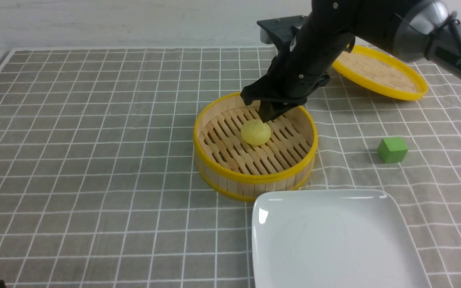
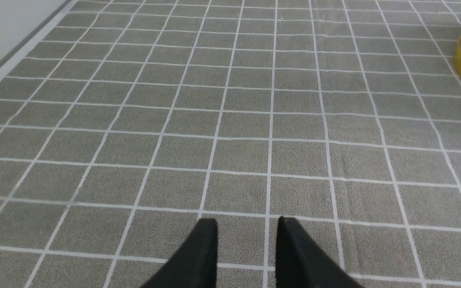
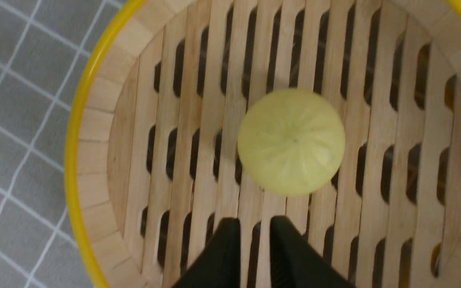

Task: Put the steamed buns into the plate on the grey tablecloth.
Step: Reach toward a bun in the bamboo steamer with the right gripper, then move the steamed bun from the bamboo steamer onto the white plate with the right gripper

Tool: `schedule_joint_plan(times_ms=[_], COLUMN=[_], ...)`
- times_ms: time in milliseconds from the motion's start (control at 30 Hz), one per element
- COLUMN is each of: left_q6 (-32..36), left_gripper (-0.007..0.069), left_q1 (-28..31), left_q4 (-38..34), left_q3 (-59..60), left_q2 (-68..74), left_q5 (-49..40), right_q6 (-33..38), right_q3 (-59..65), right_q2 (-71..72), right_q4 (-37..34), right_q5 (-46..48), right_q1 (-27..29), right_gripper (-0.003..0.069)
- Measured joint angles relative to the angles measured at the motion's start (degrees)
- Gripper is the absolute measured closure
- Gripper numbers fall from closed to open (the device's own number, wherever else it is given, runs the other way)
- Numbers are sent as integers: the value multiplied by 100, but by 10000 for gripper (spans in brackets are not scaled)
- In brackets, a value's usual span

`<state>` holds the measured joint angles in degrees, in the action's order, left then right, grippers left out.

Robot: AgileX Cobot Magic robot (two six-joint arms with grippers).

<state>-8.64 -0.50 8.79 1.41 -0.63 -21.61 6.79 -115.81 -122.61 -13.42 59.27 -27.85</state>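
Bun in steamer, right claw overhead.
The steamed bun (image 1: 255, 132) sat at the centre of the bamboo steamer basket (image 1: 254, 176) on the grey tablecloth (image 1: 94, 160), not touched. The right claw (image 1: 268, 114) hung just above the bun's 12 o'clock side, fingers (image 3: 222, 256) nearly pressed together and pinching nothing. The plate (image 1: 334, 240) lay bare at the basket's 5 o'clock, with the green cube (image 1: 392, 149) at 3 and the lid (image 1: 378, 74) at 1. The left claw (image 2: 246, 240) was over bare cloth, slightly spread and empty.
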Motion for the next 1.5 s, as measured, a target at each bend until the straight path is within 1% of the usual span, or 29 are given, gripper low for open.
schedule_joint_plan(times_ms=[100,133,167,200,233,267,300,400,500,567,600,633,733,767,800,833,867,933,1000,1033,1100,1267,1333,1433,1467,1500], left_q6=[0,0,0,0,0,0,0,0,0,0,0,0,0,0,0,0,0,0,0,0,0,0,0,0,0,0], left_gripper=[384,384,384,384,384,384,384,384,384,384,384,384,384,384,384,384,384,384,384,384,384,384,384,384,384,384], left_q1=[0,0,0,0,0,0,0,0,0,0,0,0,0,0,0,0,0,0,0,0,0,0,0,0,0,0], left_q4=[0,0,0,0,0,0,0,0,0,0,0,0,0,0,0,0,0,0,0,0,0,0,0,0,0,0], left_q3=[0,0,0,0,0,0,0,0,0,0,0,0,0,0,0,0,0,0,0,0,0,0,0,0,0,0], left_q2=[0,0,0,0,0,0,0,0,0,0,0,0,0,0,0,0,0,0,0,0,0,-5,-5,-5,-5,-5], left_q5=[0,0,0,0,0,0,0,0,0,0,0,0,0,0,0,0,0,0,0,0,0,0,0,0,0,0], right_q6=[0,0,0,0,0,0,0,0,0,0,0,-6,13,66,124,137,186,213,218,220,220,-36,-291,-444,-445,-472], right_q3=[-2,-2,-2,-2,-7,-7,-7,-7,-7,-7,-7,-7,-13,-13,-13,-13,-7,6,6,6,6,507,1274,2330,2408,2956], right_q2=[-128,-140,-213,-275,-346,-361,-460,-729,-859,-984,-989,-989,-954,-913,-820,-820,-664,-357,-159,220,728,1823,2428,2894,2952,3092], right_q4=[46,46,46,46,57,68,107,269,312,320,320,320,325,347,374,385,432,546,563,599,666,716,709,618,607,480], right_q5=[-262,-276,-411,-509,-647,-666,-833,-1145,-1189,-1212,-1212,-1189,-1052,-949,-812,-787,-588,-159,55,482,947,1114,1154,1184,1190,1189], right_q1=[0,0,0,0,0,0,0,0,0,0,0,0,0,0,4,4,4,11,17,17,17,17,17,17,17,17], right_gripper=[438,438,385,353,323,312,279,236,230,248,267,302,448,545,610,617,643,644,644,644,644,644,644,644,644,644])
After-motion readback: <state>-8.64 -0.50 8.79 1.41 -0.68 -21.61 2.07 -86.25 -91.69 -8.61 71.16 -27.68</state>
